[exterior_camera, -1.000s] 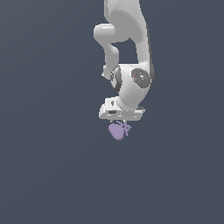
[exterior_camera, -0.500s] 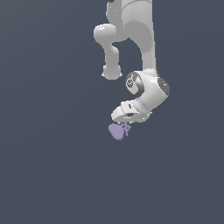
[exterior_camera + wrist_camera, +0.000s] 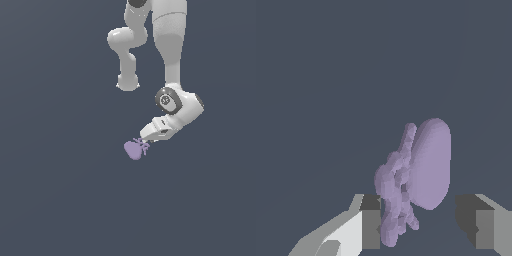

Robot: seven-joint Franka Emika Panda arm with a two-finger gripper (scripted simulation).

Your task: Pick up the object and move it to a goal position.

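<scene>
The object (image 3: 133, 149) is a small pale-purple blob with a spiky tuft, lying on the dark grey ground in the exterior view. My gripper (image 3: 145, 142) comes down at a slant from the exterior view's right, its tips at the tuft end. In the wrist view the object (image 3: 428, 165) lies between the two fingers (image 3: 371, 222), with its tuft against one finger and a small gap left to the other. The gripper (image 3: 418, 222) is open around it.
A plain dark grey surface fills both views. The white arm (image 3: 170, 45) rises above the object towards the exterior view's upper right.
The wrist has swung towards the exterior view's right and tilted, so the hand now reaches the object at a slant. The object has stayed where it was.
</scene>
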